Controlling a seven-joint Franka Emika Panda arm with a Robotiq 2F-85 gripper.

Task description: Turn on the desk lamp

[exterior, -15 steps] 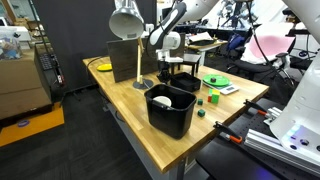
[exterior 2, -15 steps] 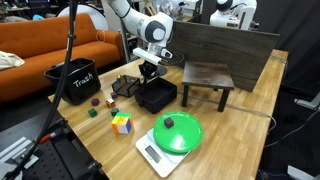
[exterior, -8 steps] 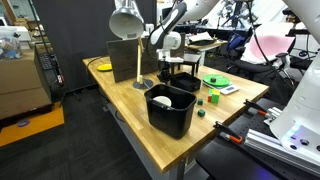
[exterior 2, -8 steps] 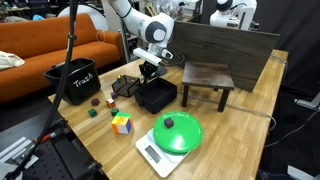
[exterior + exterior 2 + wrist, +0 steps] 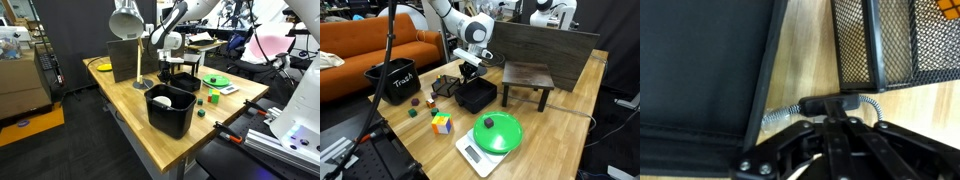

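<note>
The desk lamp (image 5: pixel 136 60) stands on the wooden table with its silver dome shade (image 5: pixel 125 20) up high and its round base (image 5: pixel 142 84) near the back. Its base shows under my gripper in the exterior view with the orange sofa. My gripper (image 5: pixel 163 64) (image 5: pixel 470 70) hangs low over the table just beside the lamp base. In the wrist view the gripper (image 5: pixel 832 120) is shut, its tips right at a black inline switch (image 5: pixel 830 103) on the lamp's braided cord (image 5: pixel 780 116). I cannot tell whether the lamp is lit.
A black mesh tray (image 5: pixel 475 95) (image 5: pixel 890 40) lies right next to the gripper. A tall black bin (image 5: pixel 170 110) holds a white object. A green plate on a scale (image 5: pixel 496 133), a colour cube (image 5: pixel 441 123), a small dark stool (image 5: pixel 527 75) and a dark upright panel (image 5: pixel 700 70) stand around.
</note>
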